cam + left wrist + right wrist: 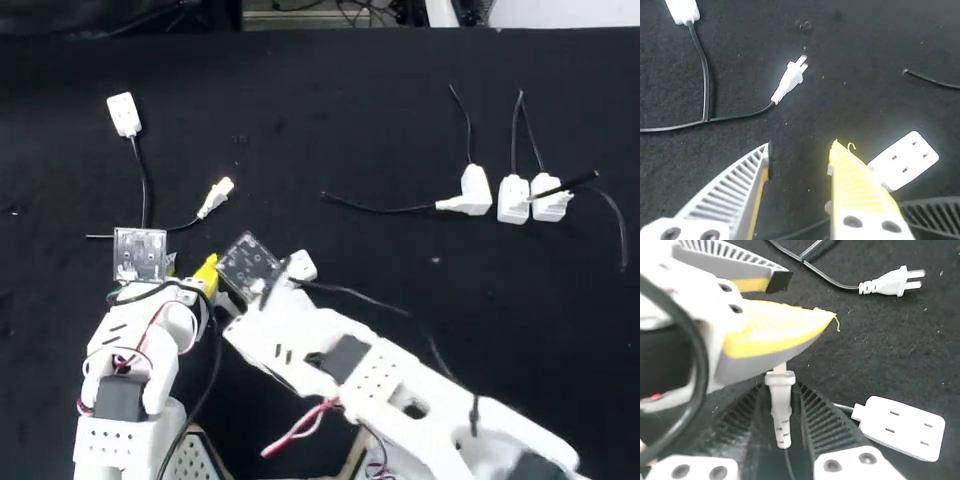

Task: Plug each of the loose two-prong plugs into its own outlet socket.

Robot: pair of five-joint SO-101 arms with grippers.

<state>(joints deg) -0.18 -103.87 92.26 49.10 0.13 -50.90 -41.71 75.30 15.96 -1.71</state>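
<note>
Right claw (779, 388) is clamping a white two-prong plug (780, 415) between its black fingers.
A white plastic outlet block (900, 427) is lying just beside it; the left claw (800, 147) is hanging with its fingers apart, gripping nothing, near a second white loose plug (789, 81) on the black tabletop (400, 120).

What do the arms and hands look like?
Left arm and right arm: white shells, black servos, red wires. Left hand: one white ribbed finger, one yellow. Right hand: black ribbed fingers, white base.
</note>
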